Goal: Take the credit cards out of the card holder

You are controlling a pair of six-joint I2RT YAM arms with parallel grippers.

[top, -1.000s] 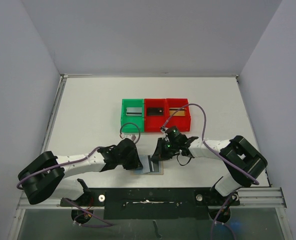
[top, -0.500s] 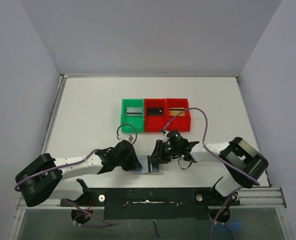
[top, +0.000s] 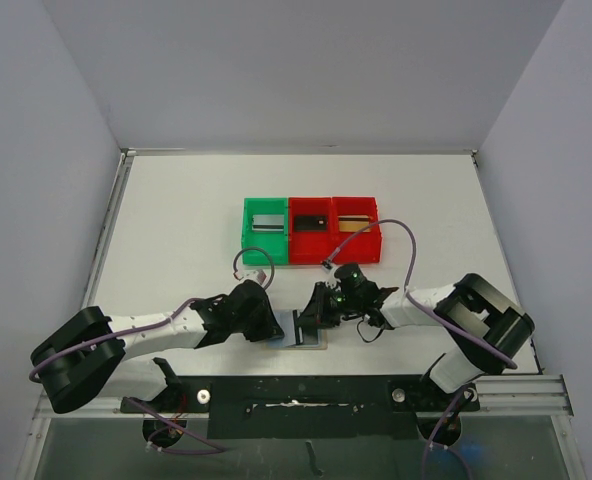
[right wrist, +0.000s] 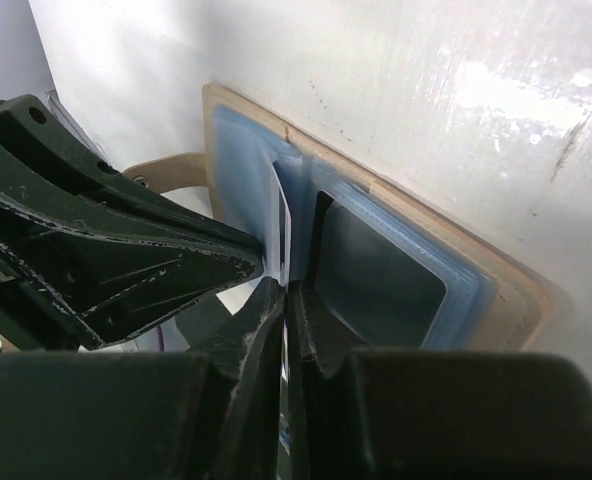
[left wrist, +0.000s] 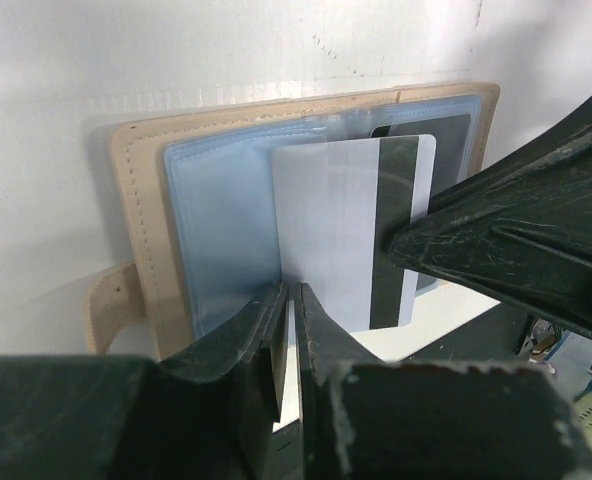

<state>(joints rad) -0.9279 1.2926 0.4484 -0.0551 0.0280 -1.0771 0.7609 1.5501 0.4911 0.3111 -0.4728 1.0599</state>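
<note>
- The card holder (left wrist: 216,230) lies open on the table (top: 176,220) at the middle of the near edge, between my two grippers. Its tan outside faces down and its light-blue pockets face up.
- Its snap tab (left wrist: 106,300) sticks out from the tan border on the side toward the left arm.
- A pale striped card (left wrist: 326,230), with a black band along one side, stands partway out of a blue pocket.
- On my right wrist view the card is only a thin white line, seen edge-on.
- The right gripper (right wrist: 287,290) is pinching that striped card: the white edge runs straight into the narrow slit between its fingers.
- The left gripper (left wrist: 288,295) has its fingers pressed almost together at the card's corner, where it meets the pocket's edge. I cannot tell whether card or pocket plastic sits between them.
- The two gripper tips nearly meet at the card, one on each side.
- Three bins stand touching in a row about mid-table, well apart from the holder, with the green bin (top: 264,250) on the left.
- The green bin holds a grey card (top: 267,222).
- The middle red bin (top: 312,252) holds a black card (top: 313,223).
- The right red bin (top: 360,250) holds a gold card (top: 352,226).
</note>
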